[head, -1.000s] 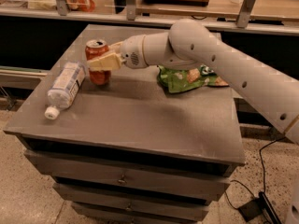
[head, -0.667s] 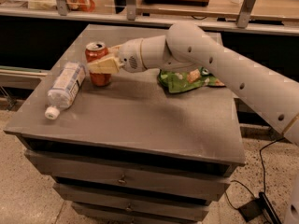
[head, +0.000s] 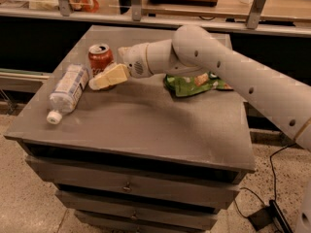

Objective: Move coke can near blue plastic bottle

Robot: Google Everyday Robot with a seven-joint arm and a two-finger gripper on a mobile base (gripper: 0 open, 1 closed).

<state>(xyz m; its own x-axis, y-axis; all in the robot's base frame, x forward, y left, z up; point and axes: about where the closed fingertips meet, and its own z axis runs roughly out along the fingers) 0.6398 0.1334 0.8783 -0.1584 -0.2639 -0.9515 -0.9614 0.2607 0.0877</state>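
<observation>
The coke can (head: 100,57), red with a silver top, stands upright at the back left of the grey table (head: 146,125). The blue plastic bottle (head: 68,88) lies on its side just left of the can, its white cap (head: 53,116) pointing to the front edge. My gripper (head: 108,77), cream-coloured, reaches in from the right and sits right in front of the can's lower right side, hiding part of it. I cannot see whether it is touching the can. The white arm (head: 218,67) stretches across the table behind it.
A green snack bag (head: 194,84) lies at the back right of the table, partly under my arm. The table is a drawer cabinet (head: 131,188). A counter with metal posts (head: 136,4) runs behind it. A black cable (head: 272,212) lies on the floor at right.
My gripper has shifted slightly down and toward the table's front. The can and the bottle stay where they were.
</observation>
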